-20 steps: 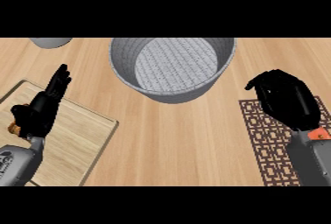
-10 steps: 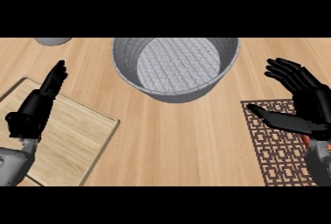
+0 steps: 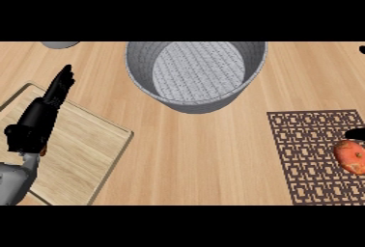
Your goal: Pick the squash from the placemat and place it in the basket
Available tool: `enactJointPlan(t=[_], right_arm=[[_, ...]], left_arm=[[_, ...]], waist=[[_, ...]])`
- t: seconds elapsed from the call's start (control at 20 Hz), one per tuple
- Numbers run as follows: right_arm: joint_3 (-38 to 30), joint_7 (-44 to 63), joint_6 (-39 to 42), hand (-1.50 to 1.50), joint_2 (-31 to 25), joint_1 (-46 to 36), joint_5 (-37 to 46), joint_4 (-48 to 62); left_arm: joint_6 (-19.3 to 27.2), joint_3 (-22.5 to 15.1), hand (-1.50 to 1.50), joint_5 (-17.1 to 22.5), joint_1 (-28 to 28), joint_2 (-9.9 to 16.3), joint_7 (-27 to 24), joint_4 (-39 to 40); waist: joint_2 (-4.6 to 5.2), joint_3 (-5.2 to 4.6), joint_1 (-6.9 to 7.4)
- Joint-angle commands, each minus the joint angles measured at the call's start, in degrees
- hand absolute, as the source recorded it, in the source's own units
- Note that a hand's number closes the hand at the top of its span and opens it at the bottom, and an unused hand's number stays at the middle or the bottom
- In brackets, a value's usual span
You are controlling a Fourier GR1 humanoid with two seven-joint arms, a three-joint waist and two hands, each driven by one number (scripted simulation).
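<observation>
The squash (image 3: 351, 157), orange-red and rounded, lies on the right part of the dark lattice placemat (image 3: 306, 154), cut off by the view's right edge. The grey woven basket (image 3: 196, 72) stands at the top centre with nothing visible inside. Only slivers of my right hand (image 3: 354, 133) show at the right edge: the thumb just above the squash and a fingertip far higher up, spread apart and not round the squash. My left hand (image 3: 39, 120) rests open at the left, fingers up, over the wooden board.
A light wooden cutting board (image 3: 78, 149) lies at the lower left under my left hand. A grey round object (image 3: 61, 44) peeks in at the top left. Bare wooden counter (image 3: 206, 154) stretches between board and placemat.
My right hand opened, then slid right until it is almost out of view, uncovering the squash on the placemat. The left hand has barely moved.
</observation>
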Motion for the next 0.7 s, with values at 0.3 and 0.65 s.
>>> enactJointPlan(t=[0.3, 0.65], right_arm=[[-0.5, 8.6, 34.9, -1.50, -18.2, -8.3, -16.2, 5.5], [4.4, 9.2, 39.3, -1.50, -10.5, -9.3, -7.1, 10.0]], left_arm=[[0.2, -0.9, 0.00, -2.0, 1.4, -2.6, -2.3, 0.6], [0.2, -0.5, 0.00, -4.8, -1.0, -5.7, 0.6, 1.1]], waist=[[0.57, 0.29, 1.03], [0.57, 0.42, 0.74]])
